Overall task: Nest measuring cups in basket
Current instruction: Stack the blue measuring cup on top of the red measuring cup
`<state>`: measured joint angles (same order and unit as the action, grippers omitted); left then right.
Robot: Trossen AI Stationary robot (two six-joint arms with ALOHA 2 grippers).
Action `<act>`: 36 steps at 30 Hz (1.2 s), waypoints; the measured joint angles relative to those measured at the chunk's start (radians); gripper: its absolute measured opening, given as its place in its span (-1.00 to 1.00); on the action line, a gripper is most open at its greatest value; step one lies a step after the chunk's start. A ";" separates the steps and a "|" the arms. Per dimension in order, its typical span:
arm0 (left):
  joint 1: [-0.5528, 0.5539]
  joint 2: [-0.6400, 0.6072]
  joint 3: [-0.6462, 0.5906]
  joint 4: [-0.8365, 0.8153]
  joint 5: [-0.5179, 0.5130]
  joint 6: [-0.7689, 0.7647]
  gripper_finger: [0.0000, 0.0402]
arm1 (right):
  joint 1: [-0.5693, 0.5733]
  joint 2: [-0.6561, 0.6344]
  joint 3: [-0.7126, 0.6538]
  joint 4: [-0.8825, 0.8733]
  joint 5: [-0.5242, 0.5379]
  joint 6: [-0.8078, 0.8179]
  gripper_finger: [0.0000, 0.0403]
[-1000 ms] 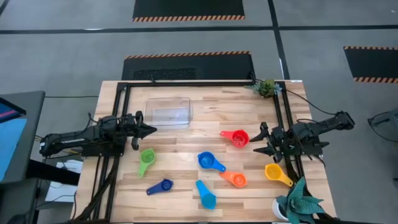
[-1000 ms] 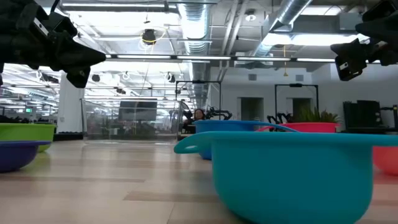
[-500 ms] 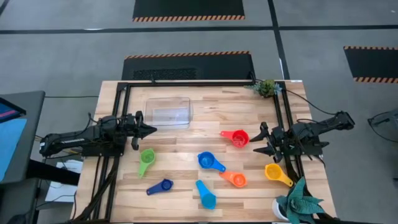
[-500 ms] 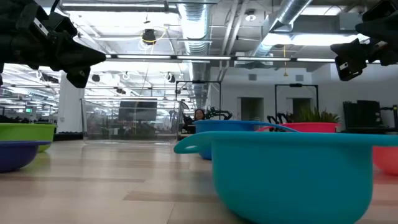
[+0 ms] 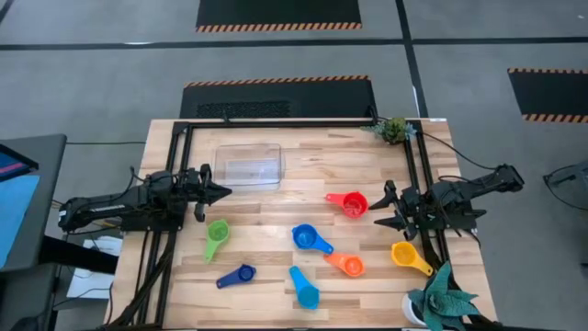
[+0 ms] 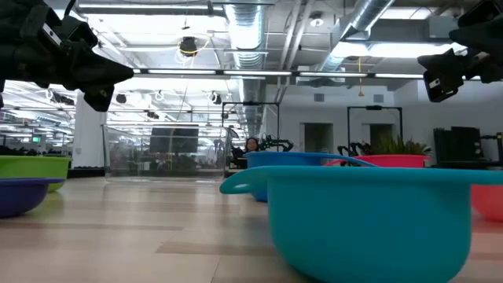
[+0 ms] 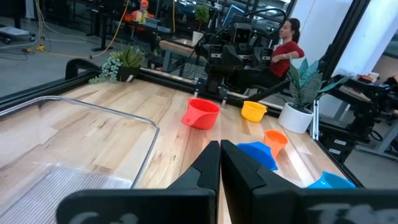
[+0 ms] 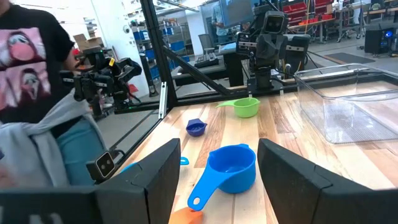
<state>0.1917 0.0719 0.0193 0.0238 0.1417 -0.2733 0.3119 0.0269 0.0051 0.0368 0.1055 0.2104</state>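
Measuring cups (image 5: 312, 241), glossy plastic scoops, clear basket (image 5: 249, 165)

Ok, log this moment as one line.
stage: not started | left gripper: shut, beside basket | right gripper: open, by red cup | basket: empty

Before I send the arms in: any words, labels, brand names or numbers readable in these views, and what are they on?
None can be read.
Measuring cups: no size marks visible.
Basket: clear plastic, no label visible.
Person's black T-shirt: a pink picture print, no letters that can be made out.
Room behind the table: any signs or screens are too small to read.
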 joint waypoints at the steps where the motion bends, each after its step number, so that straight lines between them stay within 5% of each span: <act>1: 0.000 0.000 0.000 0.000 0.000 0.000 -1.00 | 0.000 0.000 0.000 0.000 0.000 0.000 0.18; 16: 0.000 0.000 0.000 0.063 -0.110 -0.231 -1.00 | 0.000 0.000 0.000 0.000 0.000 0.000 0.18; 28: 0.000 0.000 -0.001 0.081 -0.309 -0.447 -1.00 | 0.001 0.000 0.000 0.025 0.012 0.036 0.18; 33: 0.000 0.000 0.000 0.105 -0.344 -0.558 -1.00 | -0.009 0.000 0.000 0.239 0.243 0.344 0.18; 36: 0.000 0.000 0.000 0.130 -0.364 -0.568 -1.00 | -0.033 -0.001 0.004 0.364 0.448 0.389 0.18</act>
<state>0.1913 0.0717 0.0189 0.1540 -0.2222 -0.8418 0.2785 0.0257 0.0091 0.4005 0.5538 0.5993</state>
